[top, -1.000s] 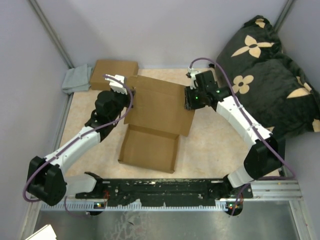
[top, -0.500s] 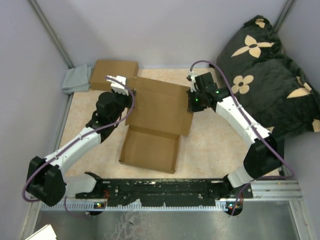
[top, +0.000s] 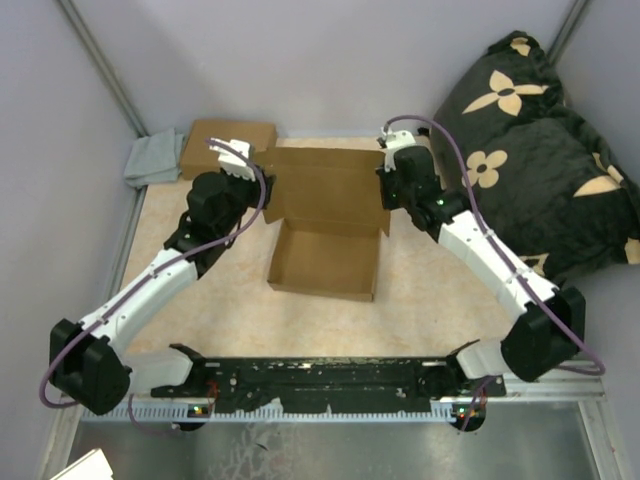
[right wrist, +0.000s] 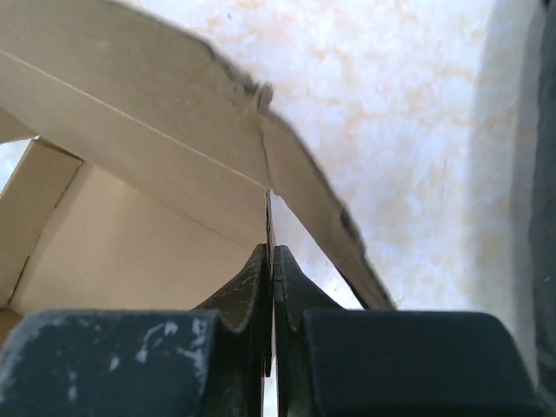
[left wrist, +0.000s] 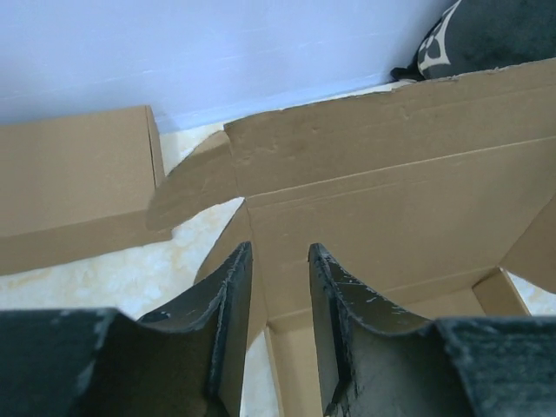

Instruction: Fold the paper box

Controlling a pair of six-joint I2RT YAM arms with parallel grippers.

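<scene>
Right wrist: right jaws pinch the paper box (right wrist: pixel 130 130) flap edge; left jaws stand part-open. Card seems light, bendy; hold beside creases.

**A robot test cell in a lab**

Two white-and-black jointed arms, left (top: pixel 150 290) and right (top: pixel 490 260), are bolted to a black mounting rail (top: pixel 320 380) along the near edge of a beige marbled tabletop (top: pixel 430 290). Plain pale lilac wall panels (top: pixel 330 60) enclose it, with bare grey metal struts (top: pixel 100 60) in the far corners. A crumpled grey cloth (top: pixel 152 158) and a closed brown carton (top: pixel 225 135) sit at the far-left corner. A black cushion with cream flowers (top: pixel 530 130) lies along the right edge.
</scene>
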